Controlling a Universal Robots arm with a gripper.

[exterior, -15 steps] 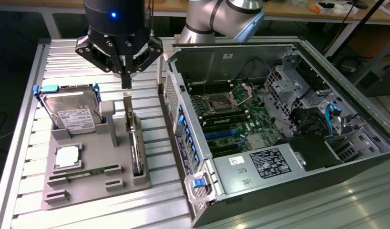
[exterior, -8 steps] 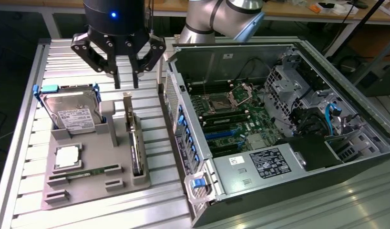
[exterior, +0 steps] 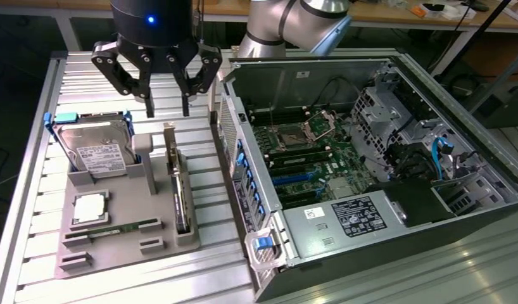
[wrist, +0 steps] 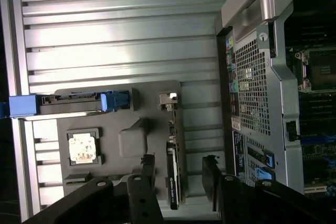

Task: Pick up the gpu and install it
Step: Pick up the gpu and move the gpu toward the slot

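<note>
The gpu stands on edge in a grey tray. In the exterior view a hard drive is at its 10 o'clock, a CPU at 9, a RAM stick at 8, and the open case is just beside it at 3. The gripper hangs at the gpu's 12 o'clock, pointing down and touching nothing. Its claw is wide, and in the wrist view the fingers sit on either side of the card, apart from it.
</note>
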